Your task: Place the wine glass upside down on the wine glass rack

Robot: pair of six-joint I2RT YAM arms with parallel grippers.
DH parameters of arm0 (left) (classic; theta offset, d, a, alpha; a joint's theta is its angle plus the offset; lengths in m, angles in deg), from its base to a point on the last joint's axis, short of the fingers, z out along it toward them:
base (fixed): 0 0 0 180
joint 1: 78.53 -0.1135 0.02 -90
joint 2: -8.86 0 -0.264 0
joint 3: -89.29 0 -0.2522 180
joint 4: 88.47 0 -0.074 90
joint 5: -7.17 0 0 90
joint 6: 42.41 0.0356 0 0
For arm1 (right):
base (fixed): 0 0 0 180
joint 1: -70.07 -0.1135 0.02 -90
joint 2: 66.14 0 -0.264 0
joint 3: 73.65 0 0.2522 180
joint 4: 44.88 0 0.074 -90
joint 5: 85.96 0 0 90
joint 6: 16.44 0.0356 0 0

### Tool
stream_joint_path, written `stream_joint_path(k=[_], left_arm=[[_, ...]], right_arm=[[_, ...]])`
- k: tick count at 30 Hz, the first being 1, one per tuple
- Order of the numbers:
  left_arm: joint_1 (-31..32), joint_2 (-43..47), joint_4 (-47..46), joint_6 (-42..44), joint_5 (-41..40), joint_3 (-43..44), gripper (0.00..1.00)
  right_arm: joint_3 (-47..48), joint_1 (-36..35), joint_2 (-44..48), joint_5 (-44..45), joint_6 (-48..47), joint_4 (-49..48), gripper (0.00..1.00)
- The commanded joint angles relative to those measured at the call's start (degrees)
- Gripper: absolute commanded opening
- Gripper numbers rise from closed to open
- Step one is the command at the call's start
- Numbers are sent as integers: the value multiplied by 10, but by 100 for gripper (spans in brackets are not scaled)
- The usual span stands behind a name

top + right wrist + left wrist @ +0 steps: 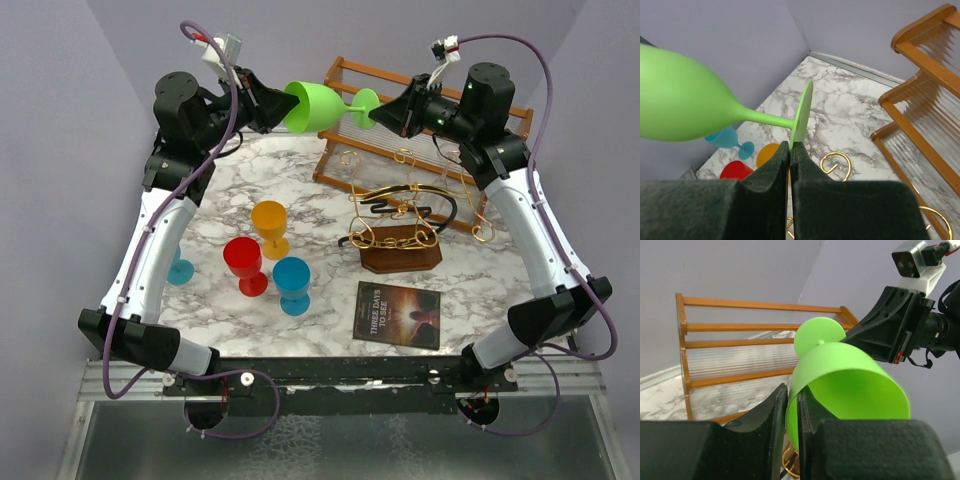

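Book (398, 314) cover, lying on marble table: title "THREE DAYS TO SEE", printed sideways.

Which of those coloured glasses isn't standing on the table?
The green glass, held sideways in the air by the left claw and right claw; the yellow, red and blue glasses stand upright.

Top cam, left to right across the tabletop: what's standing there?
teal glass → red glass → orange glass → blue glass → rack
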Motion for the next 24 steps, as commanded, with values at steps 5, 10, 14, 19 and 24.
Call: stream_joint_path(k=[5, 10, 14, 19, 24], left_arm=[[3, 31, -1, 39, 2, -27, 32], [0, 56, 44, 93, -18, -45, 47], [-2, 76, 92, 150, -53, -51, 59], [-4, 98, 143, 216, -84, -65, 76], [-5, 119, 166, 256, -108, -85, 85]], right_arm=[[4, 9, 21, 68, -53, 3, 1], [-14, 29, 49, 95, -90, 3, 1], [-22, 65, 79, 104, -132, 16, 1], [-29, 80, 126, 162, -247, 50, 1], [-74, 95, 201, 200, -346, 64, 1]])
